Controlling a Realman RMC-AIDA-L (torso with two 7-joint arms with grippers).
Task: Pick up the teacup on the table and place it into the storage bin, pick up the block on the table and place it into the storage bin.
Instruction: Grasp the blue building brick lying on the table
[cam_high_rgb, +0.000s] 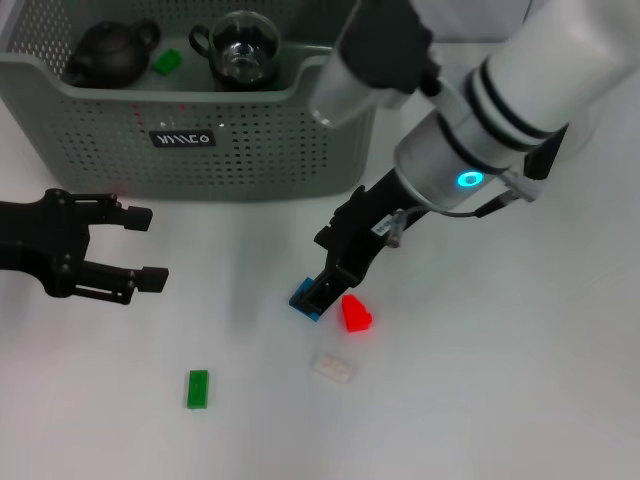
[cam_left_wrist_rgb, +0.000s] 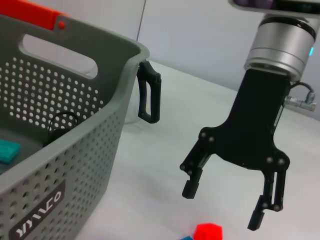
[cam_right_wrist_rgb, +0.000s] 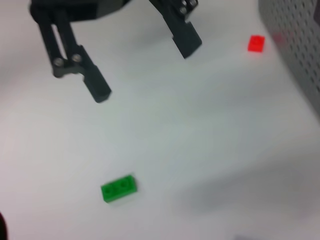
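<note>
Green block (cam_high_rgb: 198, 389): lying alone near the front of the white table (cam_high_rgb: 520, 380), open room all around it.
White block (cam_high_rgb: 331, 368): sitting just behind.
Right gripper (cam_high_rgb: 328, 292): hanging with fingers apart over the blue block (cam_high_rgb: 301, 299), red block (cam_high_rgb: 355, 314) beside; contact unclear.
Left gripper (cam_high_rgb: 143, 248): waiting open, left of them.
Storage bin (cam_high_rgb: 250, 150): standing farthest, holding teapot (cam_high_rgb: 108, 55) and glass teacup (cam_high_rgb: 240, 47).

1. The storage bin (cam_left_wrist_rgb: 75, 145) stands on the white surface (cam_left_wrist_rgb: 165, 210), a teal piece (cam_left_wrist_rgb: 7, 150) inside it.
2. The right gripper (cam_left_wrist_rgb: 227, 207) hangs with fingers (cam_left_wrist_rgb: 191, 185) spread above a blue block (cam_left_wrist_rgb: 208, 232).
3. A black handle (cam_left_wrist_rgb: 149, 92) shows behind the bin's corner.
</note>
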